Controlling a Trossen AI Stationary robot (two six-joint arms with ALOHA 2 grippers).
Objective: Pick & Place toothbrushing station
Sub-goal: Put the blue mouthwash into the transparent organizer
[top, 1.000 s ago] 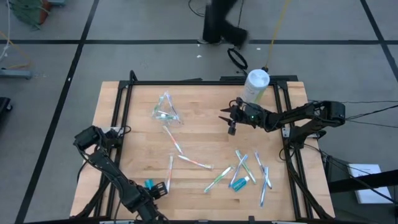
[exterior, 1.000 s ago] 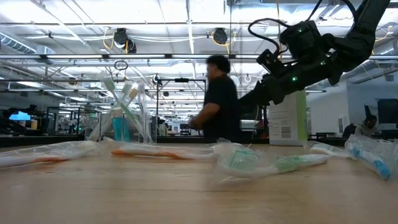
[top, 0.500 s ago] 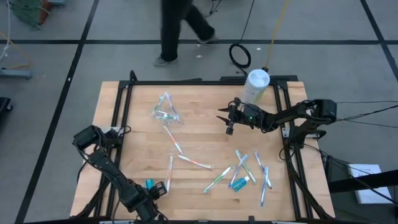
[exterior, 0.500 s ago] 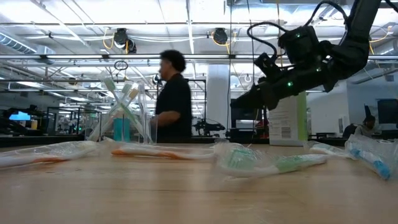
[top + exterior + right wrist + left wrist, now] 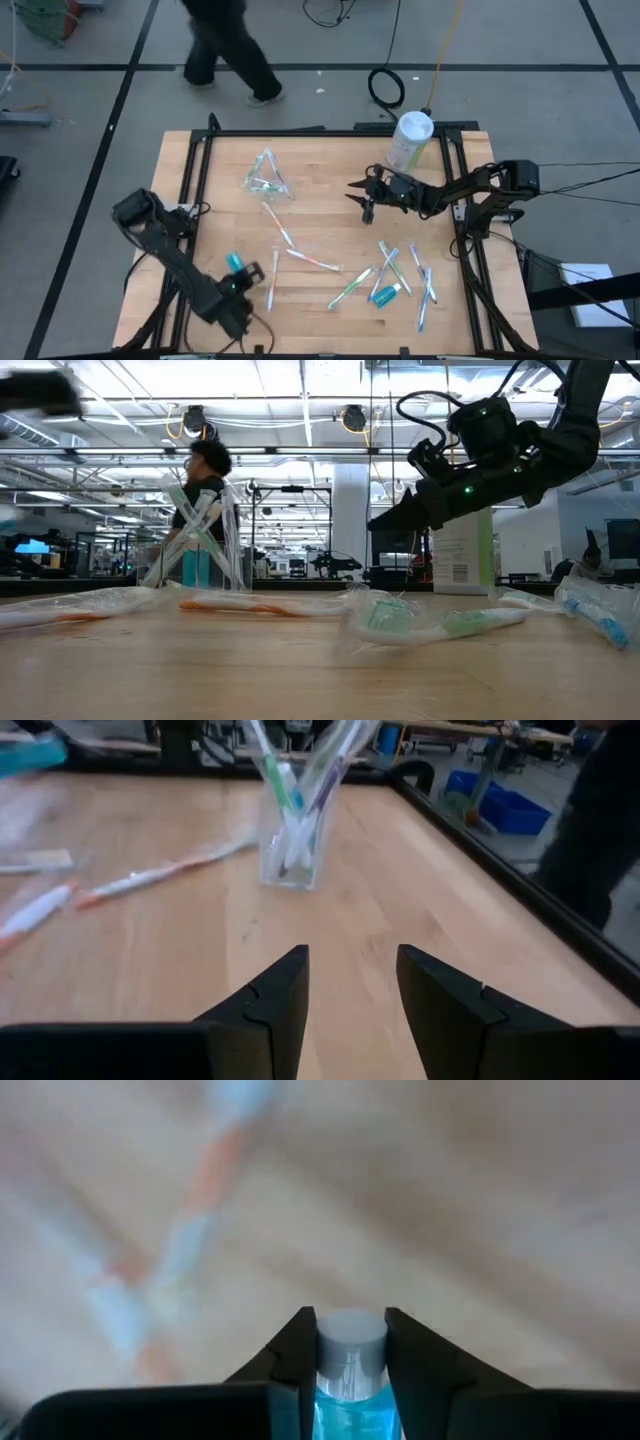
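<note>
The left gripper (image 5: 350, 1342) is clamped on a small blue toothpaste tube with a pale grey cap (image 5: 351, 1355); in the high view, the tube (image 5: 236, 263) is held at roughly 8 o'clock above the light wooden table (image 5: 330, 210). The right gripper (image 5: 364, 193) hovers just right of table centre, fingers (image 5: 270, 990) spread with nothing between them. The small clear plastic cup holding thin pale toothbrushes (image 5: 265, 176) stands upright at 11 o'clock, well apart from both grippers. Loose wrapped toothbrushes (image 5: 350, 287) and tubes lie scattered from centre toward 5 o'clock. A white cylindrical canister with a green label (image 5: 410, 139) stands at 1 o'clock. A person (image 5: 222, 45) walks beyond the table's 12 o'clock edge.
</note>
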